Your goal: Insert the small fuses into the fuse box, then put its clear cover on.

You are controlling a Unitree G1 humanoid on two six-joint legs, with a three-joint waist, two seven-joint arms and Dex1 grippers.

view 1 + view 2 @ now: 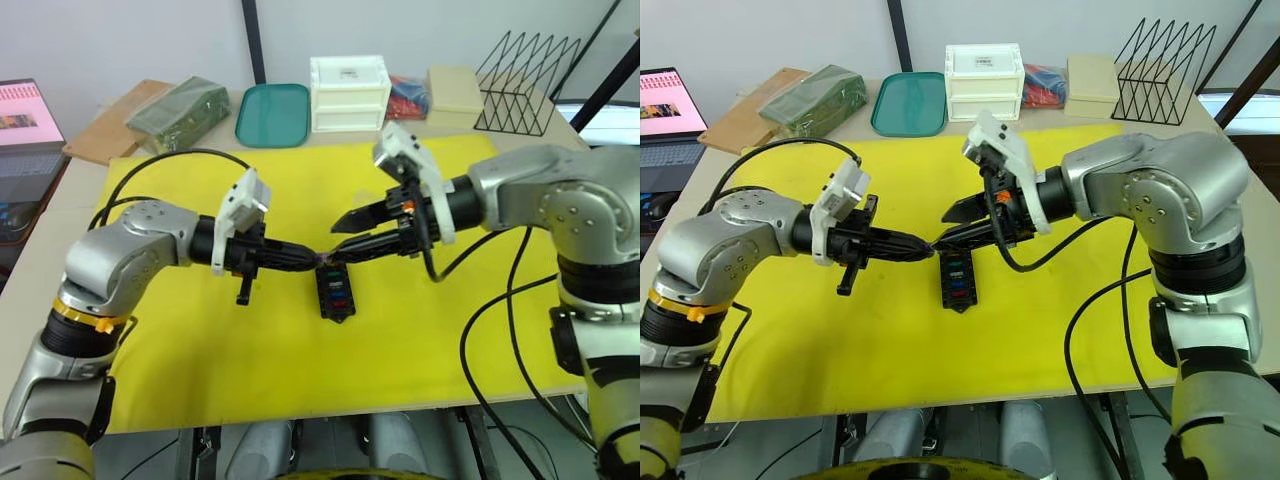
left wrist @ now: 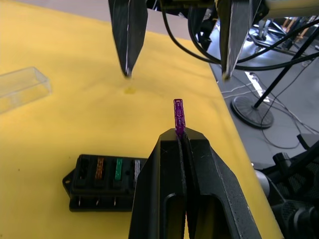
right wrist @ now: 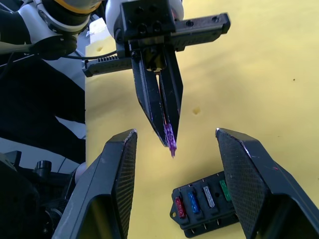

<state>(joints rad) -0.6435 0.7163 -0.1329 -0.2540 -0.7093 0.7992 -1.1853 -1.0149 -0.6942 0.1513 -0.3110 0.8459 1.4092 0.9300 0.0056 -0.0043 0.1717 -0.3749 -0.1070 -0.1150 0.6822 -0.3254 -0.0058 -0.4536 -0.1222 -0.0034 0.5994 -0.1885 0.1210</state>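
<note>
My left gripper (image 2: pixel 180 134) is shut on a purple fuse (image 2: pixel 179 117), which sticks out past its tips. It hovers just above the far end of the black fuse box (image 1: pixel 335 290) on the yellow mat. Facing it, my right gripper (image 3: pixel 175 131) is open, one finger on each side of the purple fuse (image 3: pixel 171 138) without touching it. The fuse box (image 3: pixel 207 206) holds red, blue, grey and green fuses in one row, and an amber fuse (image 2: pixel 99 168) sits in its slots too. The clear cover (image 2: pixel 22 87) lies flat on the mat, apart from the box.
Along the back of the table stand a teal tray (image 1: pixel 273 113), a white drawer unit (image 1: pixel 350 93), a beige box (image 1: pixel 455 88), a black wire rack (image 1: pixel 525 85) and a green bag (image 1: pixel 180 100). A laptop (image 1: pixel 25 130) sits far left. Black cables loop over the yellow mat (image 1: pixel 200 340).
</note>
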